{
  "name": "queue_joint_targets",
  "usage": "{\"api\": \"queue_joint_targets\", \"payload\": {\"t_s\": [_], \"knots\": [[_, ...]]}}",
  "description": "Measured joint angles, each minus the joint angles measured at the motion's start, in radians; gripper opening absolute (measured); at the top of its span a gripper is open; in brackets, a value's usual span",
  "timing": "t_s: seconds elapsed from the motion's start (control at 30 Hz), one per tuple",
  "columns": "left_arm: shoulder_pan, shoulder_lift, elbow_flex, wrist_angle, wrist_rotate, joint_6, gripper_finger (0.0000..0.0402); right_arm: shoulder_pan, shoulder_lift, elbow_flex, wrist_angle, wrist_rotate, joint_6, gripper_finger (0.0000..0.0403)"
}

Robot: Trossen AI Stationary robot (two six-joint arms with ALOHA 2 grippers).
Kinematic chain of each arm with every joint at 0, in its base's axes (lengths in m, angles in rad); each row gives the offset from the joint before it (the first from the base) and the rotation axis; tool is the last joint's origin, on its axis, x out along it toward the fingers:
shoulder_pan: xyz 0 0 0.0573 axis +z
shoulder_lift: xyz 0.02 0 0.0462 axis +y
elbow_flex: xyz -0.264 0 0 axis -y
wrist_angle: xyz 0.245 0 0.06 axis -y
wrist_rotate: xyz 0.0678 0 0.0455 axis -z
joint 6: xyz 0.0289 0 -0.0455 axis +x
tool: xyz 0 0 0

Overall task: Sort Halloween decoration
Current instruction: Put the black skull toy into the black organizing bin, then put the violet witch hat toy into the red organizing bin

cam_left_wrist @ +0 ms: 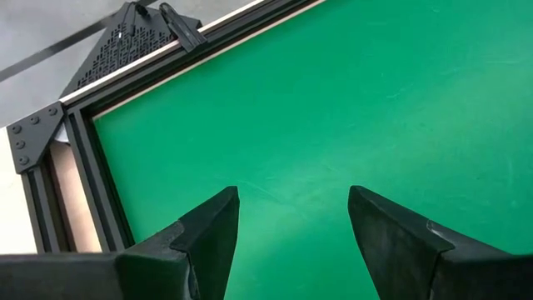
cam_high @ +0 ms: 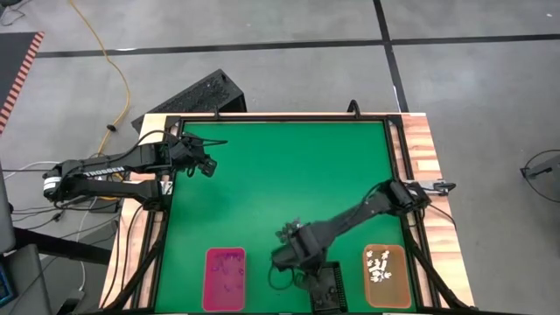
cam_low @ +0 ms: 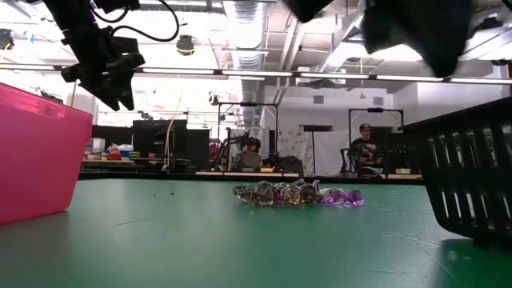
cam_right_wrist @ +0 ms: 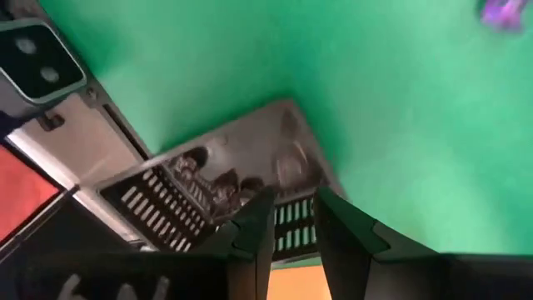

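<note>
A small heap of clear and purple Halloween decoration pieces [cam_low: 298,194] lies on the green mat [cam_high: 280,175]. White pieces [cam_high: 381,267] lie in the orange tray [cam_high: 387,297], and dark pieces [cam_right_wrist: 208,179] lie in the black slatted tray [cam_right_wrist: 166,204]. My right gripper [cam_high: 293,249] hangs above the mat by the black tray [cam_high: 331,284], pointing steeply down. My left gripper [cam_left_wrist: 291,217] stands open and bare above the mat's far left corner.
The pink tray [cam_high: 224,302] stands at the near edge, left of the black tray. A black frame [cam_high: 280,118] runs round the mat. People sit at desks in the room beyond the table [cam_low: 364,152].
</note>
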Motion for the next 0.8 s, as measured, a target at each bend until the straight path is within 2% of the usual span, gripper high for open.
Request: {"api": "queue_joint_targets", "payload": {"t_s": [0.23, 0.3, 0.43, 0.53, 0.67, 0.8], "knots": [[0.0, 0.0, 0.0, 0.001, 0.005, -0.014, 0.0219, 0.063, 0.001, -0.028, 0.045, 0.016, 0.059, 0.0114], [0.0, 0.0, 0.0, 0.005, 0.005, -0.019, 0.0219, 0.062, 0.0, -0.028, 0.045, 0.085, 0.03, 0.0119], [0.0, 0.0, 0.0, 0.005, 0.006, -0.021, 0.0219, 0.03, -0.02, -0.028, 0.006, 0.302, -0.044, 0.0141], [0.0, 0.0, 0.0, 0.004, 0.027, -0.021, 0.0219, -0.03, -0.051, -0.028, 0.021, 0.392, -0.118, 0.0165], [0.0, 0.0, 0.0, 0.004, 0.043, -0.014, 0.0219, -0.084, -0.075, -0.067, 0.156, 0.473, -0.218, 0.0197], [0.0, 0.0, 0.0, 0.0, 0.041, -0.004, 0.0219, -0.077, -0.145, -0.232, 0.284, 0.481, -0.226, 0.0216]]}}
